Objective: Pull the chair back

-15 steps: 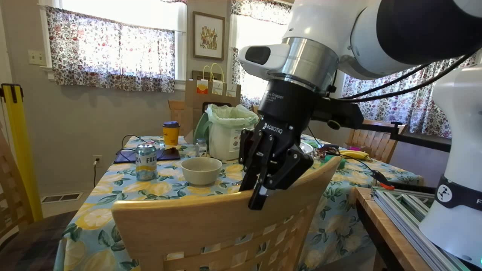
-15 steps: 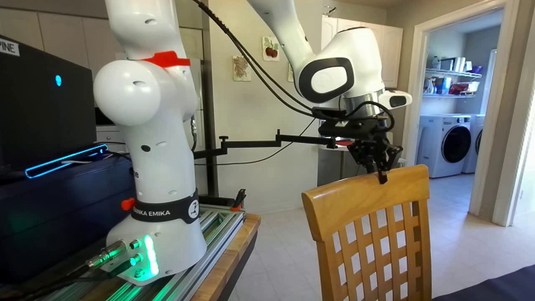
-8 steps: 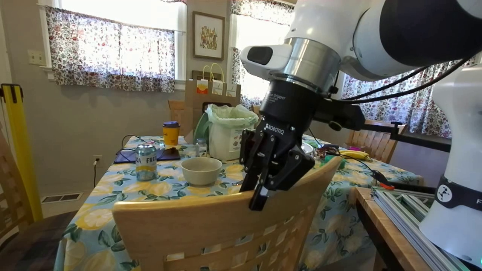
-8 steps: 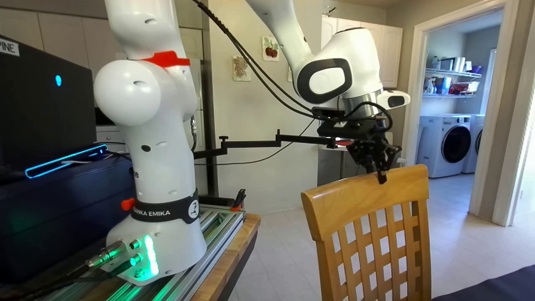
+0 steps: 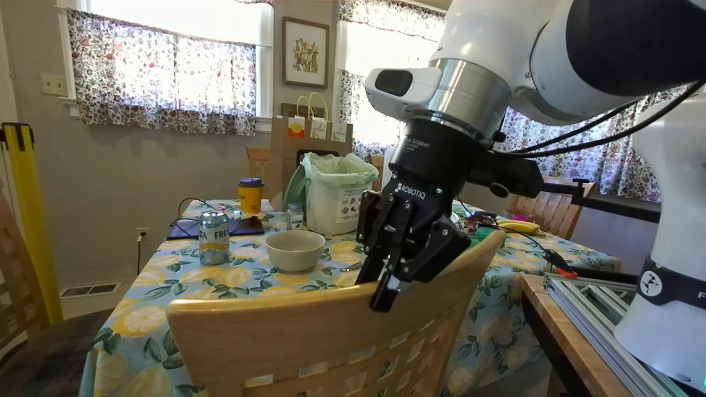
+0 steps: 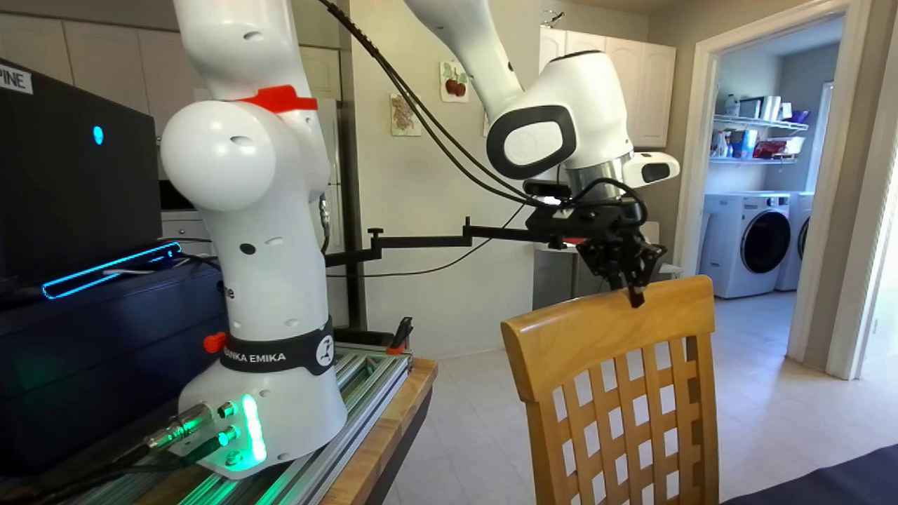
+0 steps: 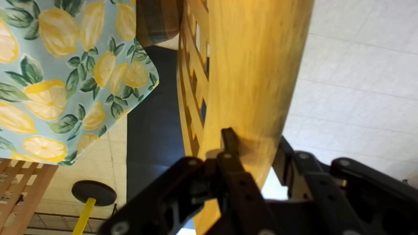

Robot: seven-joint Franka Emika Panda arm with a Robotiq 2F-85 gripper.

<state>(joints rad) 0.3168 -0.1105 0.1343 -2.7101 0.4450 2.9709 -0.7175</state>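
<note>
The chair (image 5: 276, 333) is light-tan wood with a curved top rail and a square-lattice back. It stands upright with its back toward the camera in an exterior view, and its lattice shows in an exterior view (image 6: 610, 344). In the wrist view the chair's rail (image 7: 258, 65) runs down between the fingers. My gripper (image 5: 370, 292) reaches down over the rail, one finger on each side; it also shows in an exterior view (image 6: 627, 294) and in the wrist view (image 7: 256, 137). The fingers look closed against the rail. The chair's seat and legs are mostly hidden.
The table with a lemon-print cloth (image 5: 143, 314) carries a can (image 5: 214, 238), a bowl (image 5: 295, 251), a cup (image 5: 251, 196) and a lined bin (image 5: 336, 204). A darker wooden chair (image 5: 19, 275) stands at the left. The robot's bench (image 6: 393, 421) is beside the chair.
My gripper and wrist have shifted and tilted slightly, rightward in one exterior view and leftward in the other. The chair has shifted slightly the same way with the gripper.
</note>
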